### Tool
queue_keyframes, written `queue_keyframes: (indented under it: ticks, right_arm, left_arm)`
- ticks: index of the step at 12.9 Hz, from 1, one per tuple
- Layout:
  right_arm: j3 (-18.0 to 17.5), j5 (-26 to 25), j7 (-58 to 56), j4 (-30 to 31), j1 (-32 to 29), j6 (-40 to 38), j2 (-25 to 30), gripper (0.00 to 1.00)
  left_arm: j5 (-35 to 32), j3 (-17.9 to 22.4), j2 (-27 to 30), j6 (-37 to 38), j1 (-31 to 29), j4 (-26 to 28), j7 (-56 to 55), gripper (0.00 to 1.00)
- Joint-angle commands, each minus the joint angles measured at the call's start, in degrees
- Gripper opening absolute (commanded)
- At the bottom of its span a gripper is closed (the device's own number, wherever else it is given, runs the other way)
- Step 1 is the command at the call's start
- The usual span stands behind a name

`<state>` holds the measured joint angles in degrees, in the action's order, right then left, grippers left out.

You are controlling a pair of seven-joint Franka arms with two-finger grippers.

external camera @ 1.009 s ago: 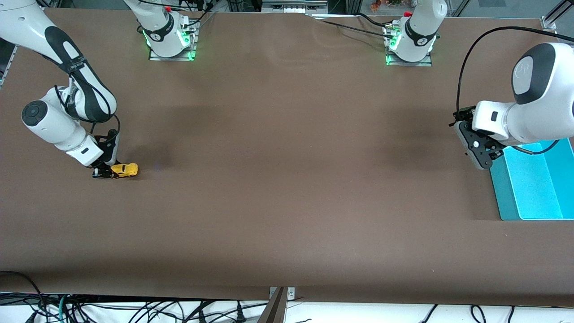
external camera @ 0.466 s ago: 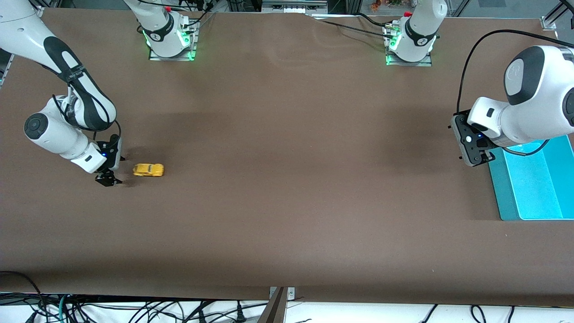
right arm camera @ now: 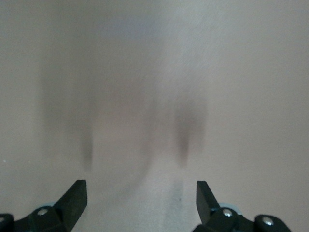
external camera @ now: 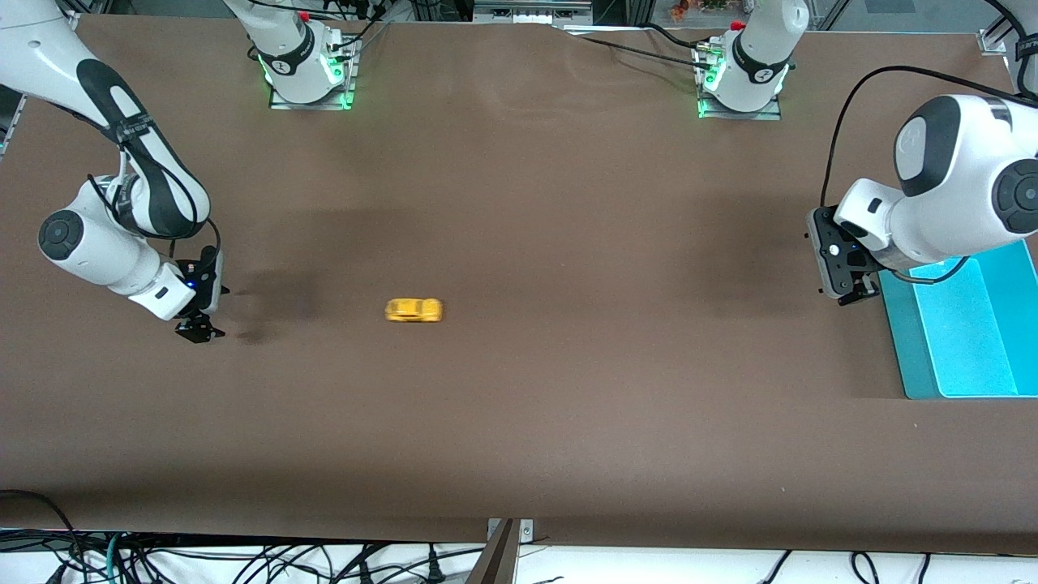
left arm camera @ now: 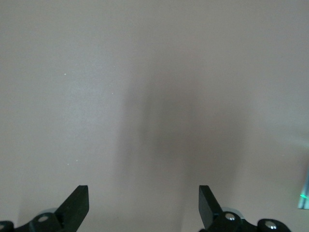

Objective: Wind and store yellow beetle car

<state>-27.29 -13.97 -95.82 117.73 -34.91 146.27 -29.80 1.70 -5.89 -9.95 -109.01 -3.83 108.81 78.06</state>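
Plainly, the yellow beetle car (external camera: 414,311) sits alone on the brown table (external camera: 519,422), in the open stretch between the 2 arms and somewhat toward the right arm's end. Nothing touches it. Its outline is smeared along its length in the front view, which suggests it is rolling on its own spring, though that is a judgement from the blur.

The right gripper (external camera: 198,328) hangs low over the table near its own end, well apart from the car, with its fingers spread wide and nothing between them; the right wrist view shows only bare table between the 2 fingertips (right arm camera: 77,193). That fits a toy let go to run.

The left gripper (external camera: 851,292) waits over the table just beside the turquoise bin (external camera: 908,357), also spread wide and empty, as the left wrist view confirms with bare table ahead of its fingertips (left arm camera: 79,195). Standing between the car and the bin, it looks placed to receive the toy on its way.

Winding seems done; storing is not, since the car is well apart from the bin. The catch will likely call for good timing.
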Motion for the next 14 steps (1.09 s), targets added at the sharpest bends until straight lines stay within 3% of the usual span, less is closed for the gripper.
queue_keyframes:
  ticks: [1, 6, 7, 9, 10, 12, 14]
  right_arm:
    - [-3.20, -0.97, 7.63, 0.65, -0.86, -6.33, 7.10, 1.00]
    - [-7.95, -0.54, 23.47, 0.74, -0.68, -16.18, 21.52, 1.00]
    - [-8.21, 2.25, 24.01, 0.74, -0.59, -16.63, 23.98, 1.00]
    - [-8.22, 14.17, 24.63, 0.57, -0.42, -19.60, 28.64, 1.00]
    - [-8.13, 16.76, 25.41, 0.57, -0.33, -20.84, 31.18, 1.00]
    - [-8.13, 17.40, 29.26, -0.66, 0.11, -23.21, 33.83, 1.00]
    - [-5.95, 17.22, 40.30, -3.99, 3.87, -28.38, 33.93, 1.00]
  left_arm:
    - [0.32, 0.17, 2.75, -4.88, -0.13, 6.75, 4.90, 1.00]
    - [1.03, -0.09, 3.01, -10.25, 0.14, 13.08, 4.83, 1.00]
    - [1.03, -0.26, 3.71, -12.35, 0.05, 15.18, 4.74, 1.00]
    - [1.20, -0.96, 3.98, -19.37, 0.14, 19.58, 4.74, 1.00]
    - [1.20, -2.71, 3.72, -21.49, 0.22, 20.38, 4.30, 1.00]
    - [1.20, -3.34, 2.40, -25.79, 2.32, 20.91, 2.03, 1.00]
    - [1.12, -3.34, 1.52, -26.69, 5.57, 20.92, -1.58, 1.00]
